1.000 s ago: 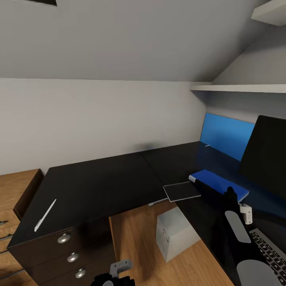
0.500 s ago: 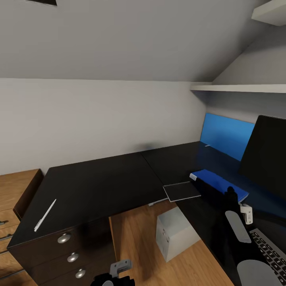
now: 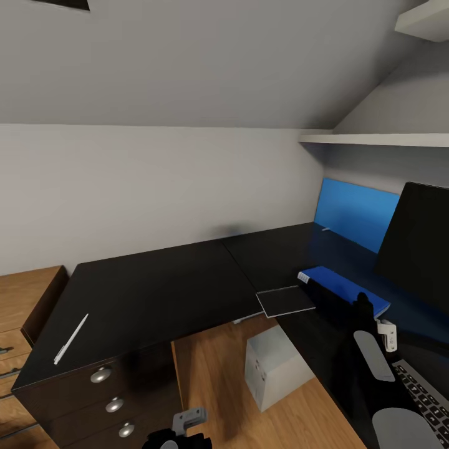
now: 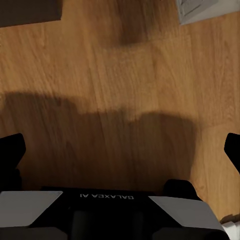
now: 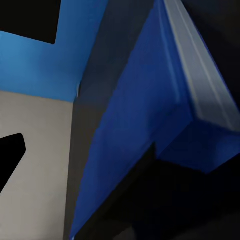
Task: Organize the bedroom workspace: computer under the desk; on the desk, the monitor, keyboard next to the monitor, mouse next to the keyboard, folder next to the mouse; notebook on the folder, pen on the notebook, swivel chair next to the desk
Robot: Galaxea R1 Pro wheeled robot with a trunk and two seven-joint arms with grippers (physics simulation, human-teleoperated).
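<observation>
A blue folder [image 3: 343, 289] lies on the black desk [image 3: 156, 293] in front of the black monitor [image 3: 418, 243]. My right gripper [image 3: 363, 310] sits at the folder's near end. In the right wrist view the folder [image 5: 145, 115] looms close, with one finger [image 5: 10, 157] standing wide, so the gripper reads open. A dark notebook [image 3: 285, 300] lies flat by the desk's inner corner. Far left on the desk rests a white pen [image 3: 70, 340]. The keyboard [image 3: 424, 390] shows beside my right arm. The white computer [image 3: 274, 365] stands on the floor under the desk. My left gripper [image 4: 120, 150] hangs open over the floor.
A blue panel [image 3: 355, 212] leans against the back wall under a white shelf [image 3: 374, 138]. Drawers with round knobs [image 3: 100, 374] front the desk's left end. A wooden cabinet [image 3: 25, 299] stands further left. Wooden floor [image 3: 212, 374] lies between the desk's wings.
</observation>
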